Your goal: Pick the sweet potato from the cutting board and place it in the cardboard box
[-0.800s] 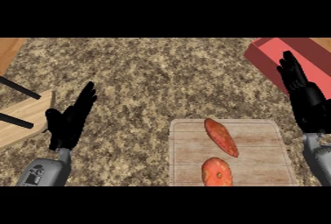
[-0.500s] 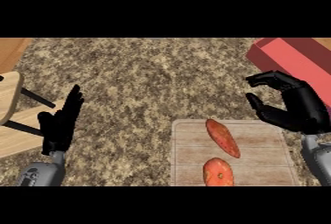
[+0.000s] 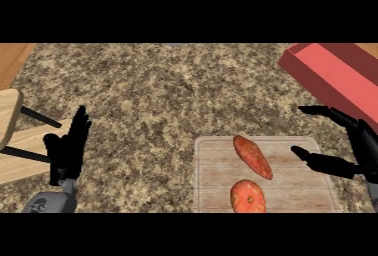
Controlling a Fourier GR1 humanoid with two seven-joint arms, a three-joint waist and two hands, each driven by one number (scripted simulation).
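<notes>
The sweet potato [image 3: 252,156] is seen lying on the cutting board [image 3: 214,170], long and slanted, near the board's upper middle. A second, rounder sweet potato [image 3: 248,196] is laid just below it, at the board's near edge. Neither is touched. The right hand [image 3: 362,142] is held open to the right of the long one, thumb stretched over the board's right part, fingers spread above (nothing is gripped). The red box [image 3: 332,75] is set on the speckled counter [image 3: 162,95] at the far right, beyond that hand. The left hand [image 3: 70,147] is rested open at the lower left, fingers up, beside a wooden frame [image 3: 15,150].
</notes>
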